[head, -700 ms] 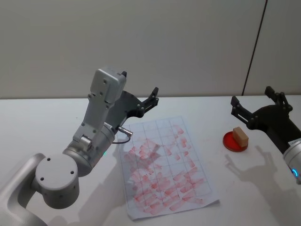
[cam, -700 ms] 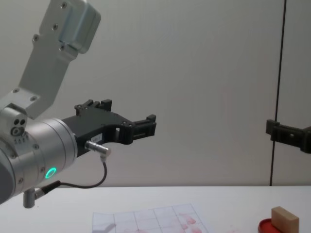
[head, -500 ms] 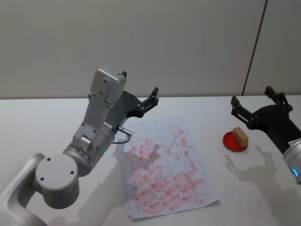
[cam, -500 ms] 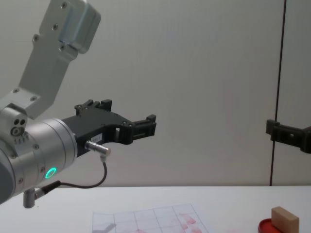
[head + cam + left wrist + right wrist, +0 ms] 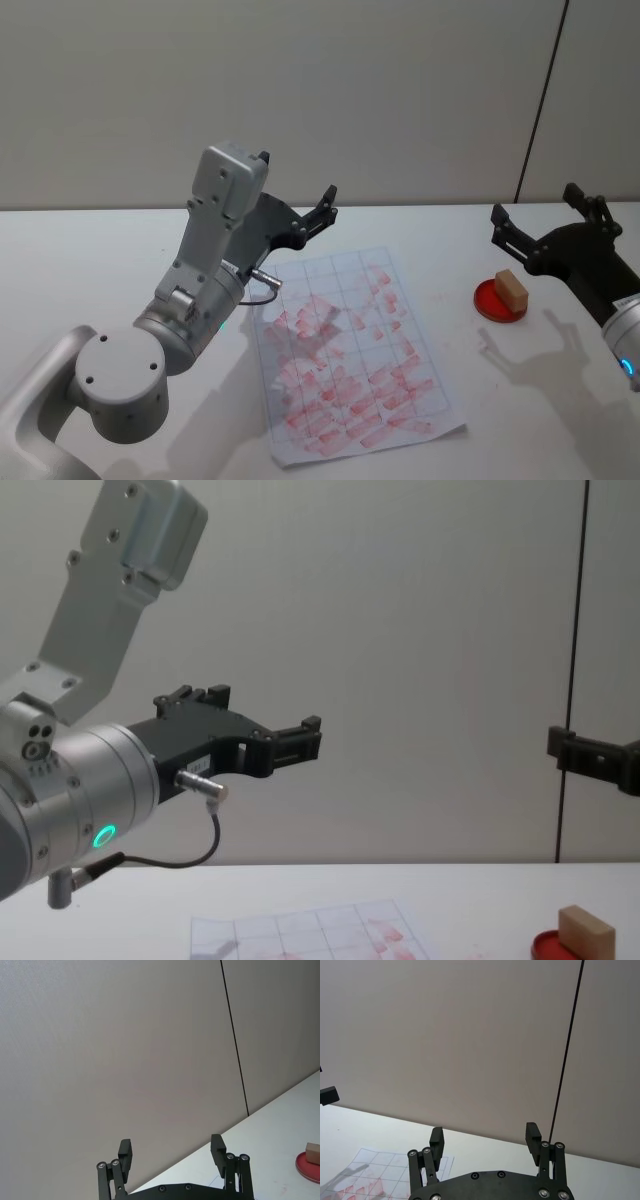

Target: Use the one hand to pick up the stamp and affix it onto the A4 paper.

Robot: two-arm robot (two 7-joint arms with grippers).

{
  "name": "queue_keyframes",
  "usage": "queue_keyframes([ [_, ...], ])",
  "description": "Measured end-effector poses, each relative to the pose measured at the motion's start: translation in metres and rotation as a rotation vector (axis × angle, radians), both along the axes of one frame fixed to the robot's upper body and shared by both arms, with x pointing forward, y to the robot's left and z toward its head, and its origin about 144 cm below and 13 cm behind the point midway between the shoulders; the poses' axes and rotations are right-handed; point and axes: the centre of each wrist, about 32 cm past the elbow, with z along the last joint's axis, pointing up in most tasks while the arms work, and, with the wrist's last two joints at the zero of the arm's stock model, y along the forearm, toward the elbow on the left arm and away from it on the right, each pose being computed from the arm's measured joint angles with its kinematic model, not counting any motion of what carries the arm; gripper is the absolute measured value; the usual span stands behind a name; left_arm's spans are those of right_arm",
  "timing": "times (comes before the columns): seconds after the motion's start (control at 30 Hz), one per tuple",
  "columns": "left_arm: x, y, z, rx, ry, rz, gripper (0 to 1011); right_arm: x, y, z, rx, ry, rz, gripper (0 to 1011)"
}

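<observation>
L gripper (image 5: 297,177) raised beside paper (image 5: 350,350), fingers apart. R gripper (image 5: 534,202) raised near stamp (image 5: 510,290), fingers apart, empty. Stamp sits on red pad (image 5: 492,304).

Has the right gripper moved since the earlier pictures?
No. The black right gripper sits unchanged relative to the small tan wooden stamp block.
</observation>
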Motion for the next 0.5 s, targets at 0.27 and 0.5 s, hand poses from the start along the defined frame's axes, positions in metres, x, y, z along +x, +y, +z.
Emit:
queue_keyframes([
  [0.27, 0.0000, 0.0000, 0.0000, 0.000, 0.000, 0.000, 1001, 0.0000, 0.0005, -0.0001, -0.001, 0.003, -0.001, 1001],
  [0.5, 0.0000, 0.0000, 0.0000, 0.000, 0.000, 0.000, 1001, 0.0004, 0.0045, -0.0012, -0.011, 0.037, -0.011, 1001],
])
